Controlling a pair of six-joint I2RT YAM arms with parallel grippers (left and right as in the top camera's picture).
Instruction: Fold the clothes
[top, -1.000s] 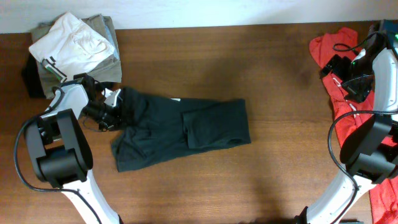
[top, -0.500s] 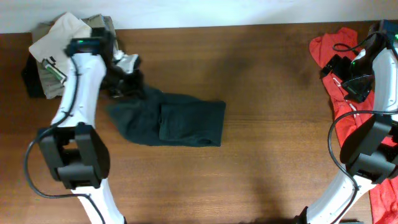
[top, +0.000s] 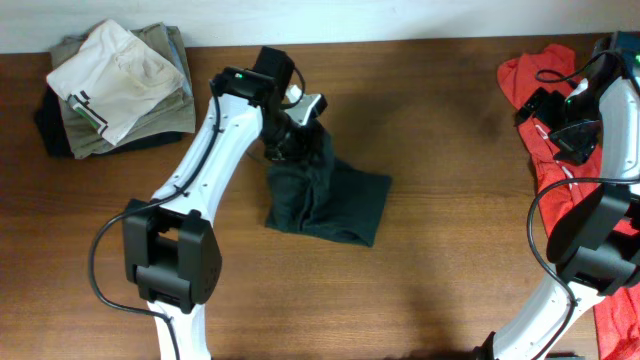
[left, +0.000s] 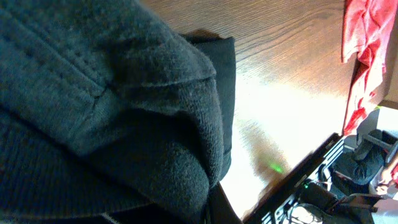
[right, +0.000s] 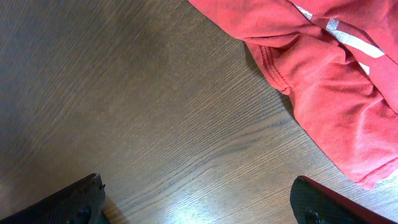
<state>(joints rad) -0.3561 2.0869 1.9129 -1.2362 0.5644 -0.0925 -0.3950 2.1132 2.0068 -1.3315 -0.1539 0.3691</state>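
**Left arm grips the dark T-shirt at mid-table**

The left end effector is clamped narrow on a bunch of the charcoal-black T-shirt, taking the fabric at its upper left corner. From that pinch the cloth drops in a rumpled fold and spreads out to the lower right, resting on the brown wooden table a little left of centre. In the left wrist view the dark knit fills most of the picture, with a stitched hem showing and thick folds pressed close to the camera. No white lettering shows in any view.

The right end effector stands wide with nothing between its fingers, hovering over bare wood at the far right of the table. Just beside it lies the red-orange shirt, crumpled along the right edge.

At the table's back left corner sits a stack of folded clothes, a white garment on top of a khaki garment, well apart from the T-shirt.
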